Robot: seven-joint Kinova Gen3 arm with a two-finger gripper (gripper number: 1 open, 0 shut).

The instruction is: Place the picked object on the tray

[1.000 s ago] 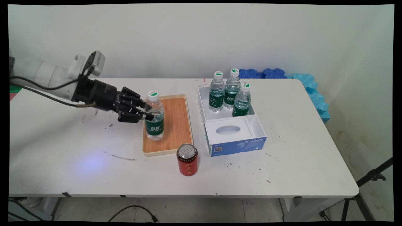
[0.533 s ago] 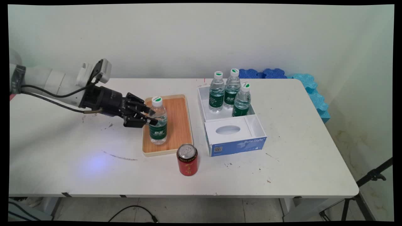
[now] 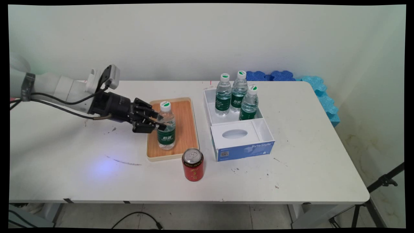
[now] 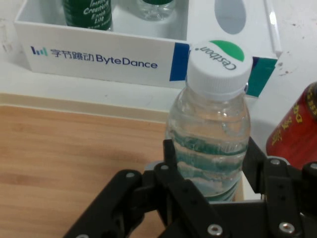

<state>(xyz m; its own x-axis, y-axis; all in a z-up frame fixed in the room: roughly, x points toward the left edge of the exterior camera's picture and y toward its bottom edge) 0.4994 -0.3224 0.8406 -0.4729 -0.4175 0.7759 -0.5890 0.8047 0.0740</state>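
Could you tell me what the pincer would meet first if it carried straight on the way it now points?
Nothing new at once: the pincer is already shut on a bottle over the tray. Beyond that, probably the white box, though depth is unclear.

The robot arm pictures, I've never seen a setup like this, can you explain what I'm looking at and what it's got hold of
This is a white robot arm ending in a black two-finger gripper. The wide picture comes from a fixed camera looking down across a white table toward a wall. The close picture comes from a camera on the robot's hand, looking along the gripper, so its black fingers rise from the bottom edge.

The gripper is shut on a clear water bottle with a green label and white cap, upright over a wooden tray. Whether its base touches the tray cannot be told.

In front of the tray stands a red drink can. To the right sits a white and blue cardboard box with three more water bottles standing in its far compartment. Blue foam pieces lie past the table's far right edge.
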